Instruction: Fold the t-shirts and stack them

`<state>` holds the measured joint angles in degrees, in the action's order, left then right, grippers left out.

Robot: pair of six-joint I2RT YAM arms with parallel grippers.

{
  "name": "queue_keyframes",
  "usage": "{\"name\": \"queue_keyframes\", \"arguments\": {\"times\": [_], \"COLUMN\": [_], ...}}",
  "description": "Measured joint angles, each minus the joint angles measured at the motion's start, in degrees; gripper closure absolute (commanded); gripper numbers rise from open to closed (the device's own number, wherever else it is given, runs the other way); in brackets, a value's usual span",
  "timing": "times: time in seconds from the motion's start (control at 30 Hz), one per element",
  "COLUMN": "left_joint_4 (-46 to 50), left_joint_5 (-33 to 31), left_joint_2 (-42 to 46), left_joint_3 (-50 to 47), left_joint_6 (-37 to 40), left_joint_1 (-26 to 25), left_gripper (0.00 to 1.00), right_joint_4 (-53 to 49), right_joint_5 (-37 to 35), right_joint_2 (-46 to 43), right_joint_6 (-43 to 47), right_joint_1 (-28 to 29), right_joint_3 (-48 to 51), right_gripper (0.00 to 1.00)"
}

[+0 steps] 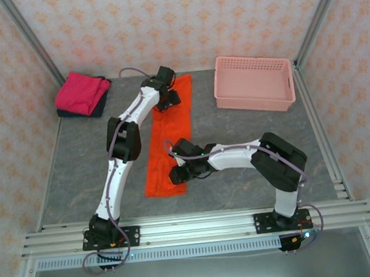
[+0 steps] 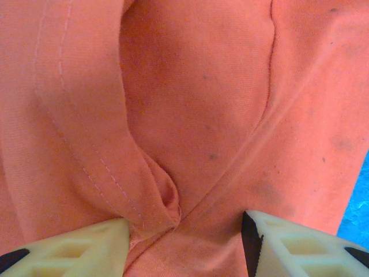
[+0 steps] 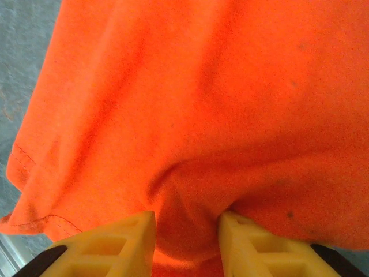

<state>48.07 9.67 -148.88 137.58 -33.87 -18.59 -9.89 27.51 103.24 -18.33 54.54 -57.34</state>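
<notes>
Between the fingers (image 2: 81, 251) of the left gripper (image 2: 184, 251), spread wide and clamped on nothing: a raised pucker of the orange t-shirt (image 2: 196, 115), its tip just beside the left-hand finger, with a stitched hem running down into it. Around that pucker, smooth orange cloth with a long crease toward the right, and a sliver of blue-looking surface at the right edge. Between the fingers (image 3: 118, 242) of the right gripper (image 3: 187, 242), drawn close and pinching: a bunched ridge of the same orange cloth, squeezed tight, with soft folds fanning away from the pinch. To the left of that, a hemmed edge of the shirt lying on the grey table (image 3: 23, 69). From above, the left gripper (image 1: 167, 102) down on the far end of the orange t-shirt (image 1: 161, 134), the right gripper (image 1: 177, 176) down on its near end, toward the right-hand edge. The shirt itself a long narrow strip, already folded lengthwise, stretched from far to near across the middle of the table (image 1: 76, 162), slightly slanted. Well apart, in the far left corner, the magenta-pink t-shirt (image 1: 82, 89) folded and stacked on the navy t-shirt (image 1: 78, 113), only a dark edge of the latter showing along the near side. In the far right corner, a pink lattice basket (image 1: 254, 104), clear of all three shirts
</notes>
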Motion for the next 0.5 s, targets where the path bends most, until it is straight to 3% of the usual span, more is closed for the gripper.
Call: {"name": "queue_keyframes", "arguments": {"times": [0.23, 0.43, 0.5], "left_joint_4": [2.8, 3.5, 2.4], "left_joint_5": [0.4, -0.4, -1.9], "left_joint_2": [4.6, 16.5, 22.9], "left_joint_3": [-0.1, -1.0, -5.7], "left_joint_6": [1.0, 2.3, 2.7], "left_joint_1": [0.0, 0.1, 0.3], "left_gripper": [0.27, 0.12, 0.08], "right_joint_4": [-1.2, -1.4, -0.7], "right_joint_5": [-0.6, -4.2, -5.6], "right_joint_2": [-6.3, -15.6, -18.0], "right_joint_6": [-1.0, -3.4, -5.0], "right_joint_1": [-0.3, -1.8, -3.1], "right_joint_3": [6.2, 9.7, 10.4], "right_gripper": [0.61, 0.52, 0.47]}}
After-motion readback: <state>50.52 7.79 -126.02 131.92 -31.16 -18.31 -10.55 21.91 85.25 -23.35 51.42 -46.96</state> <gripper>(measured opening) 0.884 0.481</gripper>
